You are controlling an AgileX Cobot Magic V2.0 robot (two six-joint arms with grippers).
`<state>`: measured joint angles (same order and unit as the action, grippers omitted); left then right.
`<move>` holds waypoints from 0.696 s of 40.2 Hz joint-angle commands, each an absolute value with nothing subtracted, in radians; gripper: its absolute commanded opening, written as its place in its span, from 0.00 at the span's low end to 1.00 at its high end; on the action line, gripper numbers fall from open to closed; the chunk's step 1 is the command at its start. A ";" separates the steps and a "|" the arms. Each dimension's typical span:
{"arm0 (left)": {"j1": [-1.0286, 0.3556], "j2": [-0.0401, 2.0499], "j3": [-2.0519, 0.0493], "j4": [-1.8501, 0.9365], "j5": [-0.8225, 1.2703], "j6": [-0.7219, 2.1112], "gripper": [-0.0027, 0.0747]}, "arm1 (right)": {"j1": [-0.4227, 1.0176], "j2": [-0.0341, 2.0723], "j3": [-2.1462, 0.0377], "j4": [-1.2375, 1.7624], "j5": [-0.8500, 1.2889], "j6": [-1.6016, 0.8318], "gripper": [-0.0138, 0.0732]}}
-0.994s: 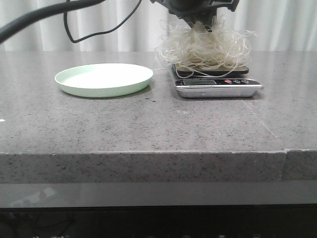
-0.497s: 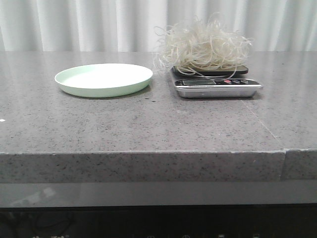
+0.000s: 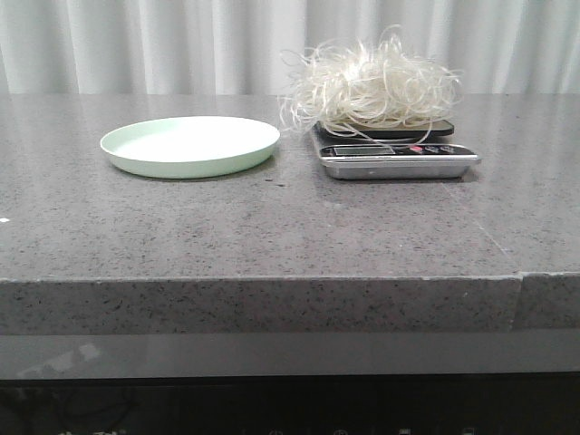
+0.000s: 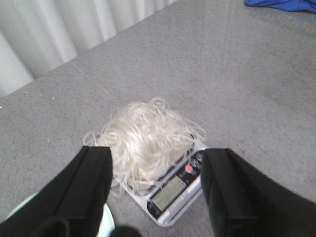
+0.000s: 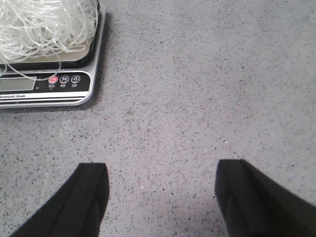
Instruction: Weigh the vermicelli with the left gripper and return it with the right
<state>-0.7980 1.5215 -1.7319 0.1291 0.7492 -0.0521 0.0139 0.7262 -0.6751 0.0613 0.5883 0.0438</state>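
Observation:
The vermicelli (image 3: pixel 373 86), a fluffy whitish tangle, lies on the platform of a silver kitchen scale (image 3: pixel 399 160) right of the table's middle. It also shows in the left wrist view (image 4: pixel 148 140) and at the edge of the right wrist view (image 5: pixel 44 24). My left gripper (image 4: pixel 155 168) is open and empty, high above the scale (image 4: pixel 180 190). My right gripper (image 5: pixel 163 197) is open and empty, over bare table beside the scale (image 5: pixel 54 84). Neither gripper shows in the front view.
A pale green round plate (image 3: pixel 190 145) stands empty on the table, left of the scale; its rim peeks into the left wrist view (image 4: pixel 109 224). White curtains hang behind the table. A blue cloth (image 4: pixel 286 5) lies far off on the table.
One second ago the left gripper was on top of the vermicelli on the scale. It has let go and risen out of the front view. The tangle has settled slightly.

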 commanded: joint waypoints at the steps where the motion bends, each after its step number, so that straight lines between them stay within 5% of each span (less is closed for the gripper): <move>1: -0.809 1.382 -1.617 0.134 0.620 -0.069 0.66 | 0.011 0.731 -0.712 0.052 0.530 0.037 0.82; 28: -0.809 0.768 -0.933 0.066 0.498 -0.076 0.66 | 0.011 0.731 -0.712 0.052 0.530 0.037 0.82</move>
<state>-0.8020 0.8186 -0.9498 0.0776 0.5806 -0.0656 0.0139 0.7262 -0.6751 0.0613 0.5883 0.0438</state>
